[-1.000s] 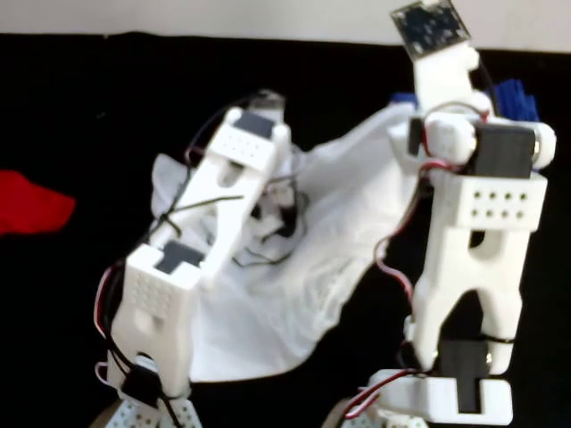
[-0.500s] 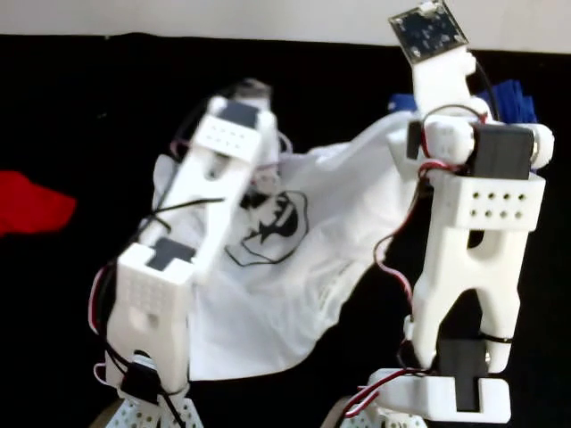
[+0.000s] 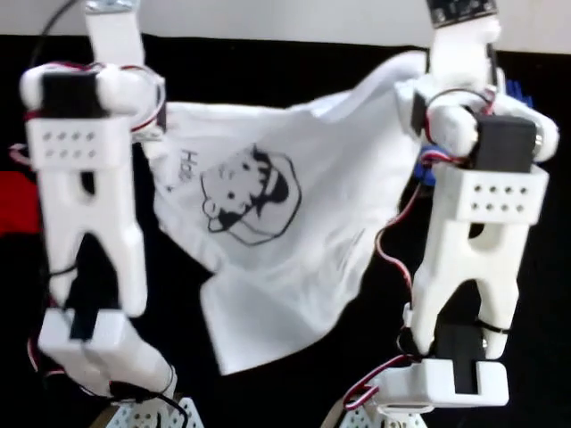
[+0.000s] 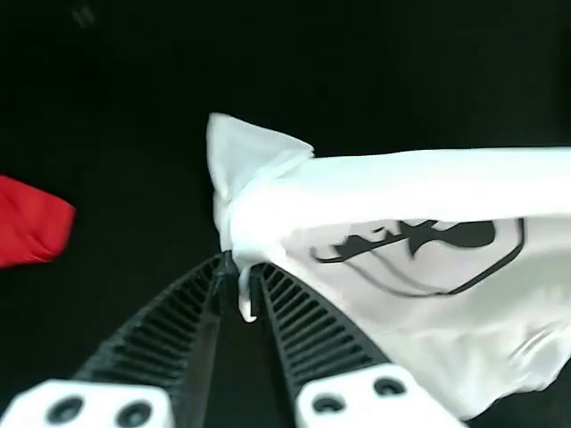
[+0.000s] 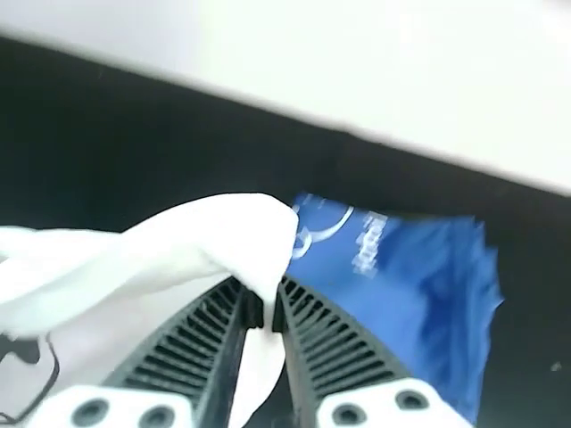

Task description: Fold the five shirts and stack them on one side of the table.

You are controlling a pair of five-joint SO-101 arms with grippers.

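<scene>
- Swinging up and out to its own side, the left arm (image 3: 85, 178) is pulling the white shirt (image 3: 268, 223) open. Half a second ago it was leaning in over the bunched cloth, and now the shirt is hanging as a broad sheet between the two arms.
- The print (image 3: 248, 192) on the shirt's front, half hidden a second ago, is now showing more fully, though still partly hidden by a fold, to the high camera.
- The right arm (image 3: 482, 205) is staying almost where it was, rising only slightly while holding its corner up toward the far side of the table.
- The left gripper (image 4: 239, 272) is pinching one top corner of the white shirt, its jaws nearly closed with only a fold of cloth between them.
- The right gripper (image 5: 265, 308) is clamping the opposite corner in the same way, jaws pressed together on the cloth.
- The shirt's lower edge is drooping toward the dark table (image 3: 294, 80); whether it is touching the surface I cannot tell.
- A red shirt (image 4: 27, 223) is lying well apart on the left side, and a blue shirt (image 5: 401, 285) is lying just beyond the right gripper.
- Judging from this, the arms are spreading the shirt so it can be laid flat, with its folding not yet begun, so the task is looking to be at an early stage.
</scene>
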